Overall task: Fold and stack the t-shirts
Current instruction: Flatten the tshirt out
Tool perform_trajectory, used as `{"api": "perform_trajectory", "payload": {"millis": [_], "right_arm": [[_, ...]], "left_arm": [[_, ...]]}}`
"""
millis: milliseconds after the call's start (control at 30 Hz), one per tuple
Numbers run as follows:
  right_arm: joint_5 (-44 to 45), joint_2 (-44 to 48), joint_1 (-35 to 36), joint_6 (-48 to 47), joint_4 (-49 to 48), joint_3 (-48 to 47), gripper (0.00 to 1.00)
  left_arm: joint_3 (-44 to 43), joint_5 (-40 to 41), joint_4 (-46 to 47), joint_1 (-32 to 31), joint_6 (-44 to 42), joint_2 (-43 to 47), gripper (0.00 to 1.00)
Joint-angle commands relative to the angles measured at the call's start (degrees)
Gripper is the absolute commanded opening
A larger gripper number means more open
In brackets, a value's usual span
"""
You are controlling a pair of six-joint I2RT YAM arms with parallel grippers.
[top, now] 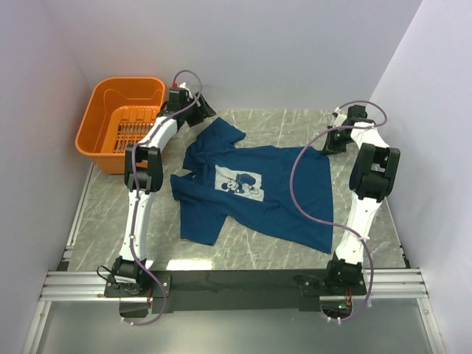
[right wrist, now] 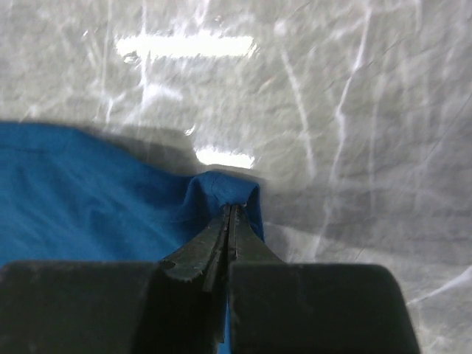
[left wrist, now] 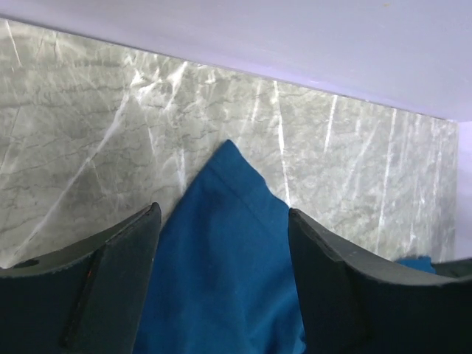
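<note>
The navy-blue t-shirt [top: 254, 192] lies spread face up on the marble table, its pale chest print [top: 238, 181] showing. My left gripper [top: 198, 110] is open at the far left, over the tip of one sleeve [left wrist: 228, 243], which lies between its jaws. My right gripper [top: 333, 144] is shut on the shirt's far right corner [right wrist: 221, 190], the cloth bunched at its fingertips [right wrist: 230, 221].
An orange plastic basket [top: 122, 122] stands at the back left, beside the left arm. White walls close in the back and both sides. A metal rail [top: 236, 284] runs along the near edge.
</note>
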State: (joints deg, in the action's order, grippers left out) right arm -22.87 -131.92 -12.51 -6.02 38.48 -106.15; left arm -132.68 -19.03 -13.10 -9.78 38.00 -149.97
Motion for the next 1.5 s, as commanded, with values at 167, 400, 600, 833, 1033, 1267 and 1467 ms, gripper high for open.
{"api": "perform_trajectory", "payload": {"millis": [167,400,600,833,1033,1267,1467], "right_arm": [[-3.58,5.88,0.3,-0.04,-1.74,2.79,0.0],[-3.85,7.55,0.21,-0.57,-2.27,5.95,0.0],[-4.11,9.83,-0.41,-0.83,-2.88,8.85,0.0],[-3.93,12.64,-0.93,-1.62,-3.59,12.54,0.0],[-3.41,14.49,-1.37,-2.68,-4.29,15.44,0.0],[-4.28,14.06,-1.55,-2.77,-4.38,15.88,0.0],[-4.55,13.7,-1.55,-3.03,-4.55,15.8,0.0]], "left_arm": [[-4.69,3.9,-4.46,-1.82,0.41,-2.78,0.73],[-3.2,6.37,-11.76,-2.35,-3.54,-1.56,0.54],[4.52,7.95,-14.5,-2.44,-7.67,3.61,0.3],[21.57,9.45,-10.45,-2.52,-9.61,13.73,0.0],[36.78,8.66,-5.89,-3.49,-9.44,24.19,0.0],[39.35,11.47,-3.86,-2.44,-5.84,28.33,0.46],[27.93,12.78,-7.02,-1.03,-3.11,21.84,0.53]]}}
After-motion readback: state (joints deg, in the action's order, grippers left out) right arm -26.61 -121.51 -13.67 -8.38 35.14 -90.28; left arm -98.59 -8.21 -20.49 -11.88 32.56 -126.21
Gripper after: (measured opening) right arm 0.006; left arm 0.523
